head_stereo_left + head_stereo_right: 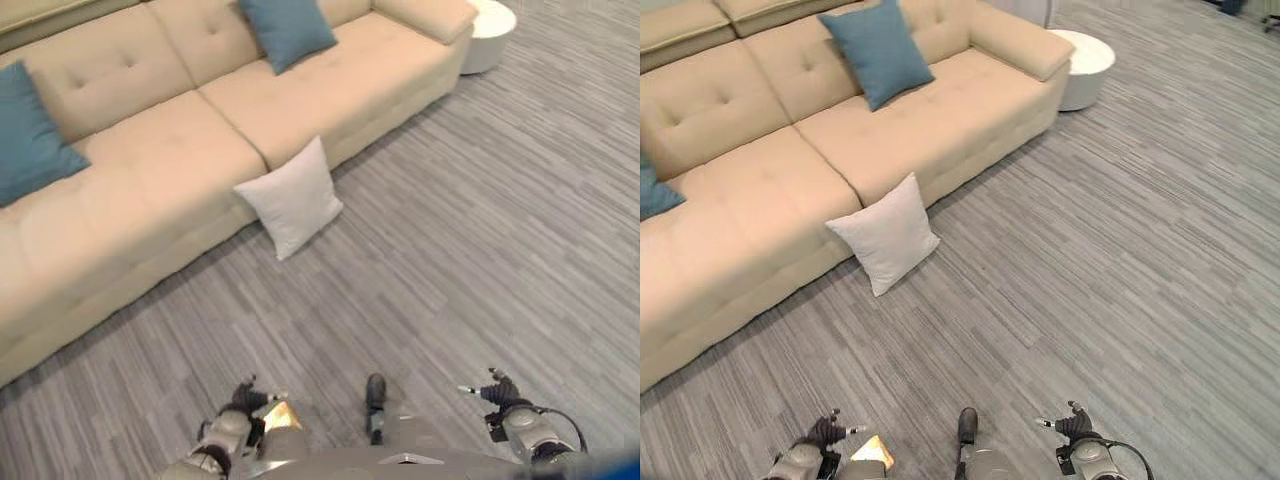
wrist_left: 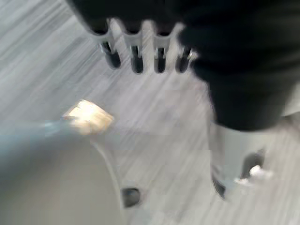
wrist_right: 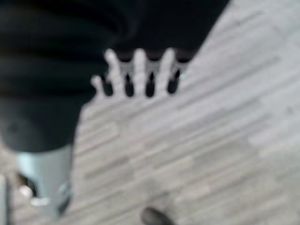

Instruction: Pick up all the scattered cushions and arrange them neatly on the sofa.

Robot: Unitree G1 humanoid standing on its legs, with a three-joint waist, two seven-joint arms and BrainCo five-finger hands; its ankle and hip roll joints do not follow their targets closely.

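The white cushion, leaned against the sofa, is judged soft and light, best pinched at its upper corner by either empty, open hand.

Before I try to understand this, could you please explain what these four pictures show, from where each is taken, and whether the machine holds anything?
This is a walking humanoid robot with two hands. The two wide pictures come from the cameras on its head, looking down. They show a beige sofa on a grey striped floor. A white cushion stands on the floor, leaning against the sofa front. Two blue cushions, one near the middle of the backrest and one further left, are already on the sofa. A round white table stands by the sofa's far end. The two close pictures come from wrist cameras. The left hand and right hand hang over the floor, fingers straight, holding nothing.
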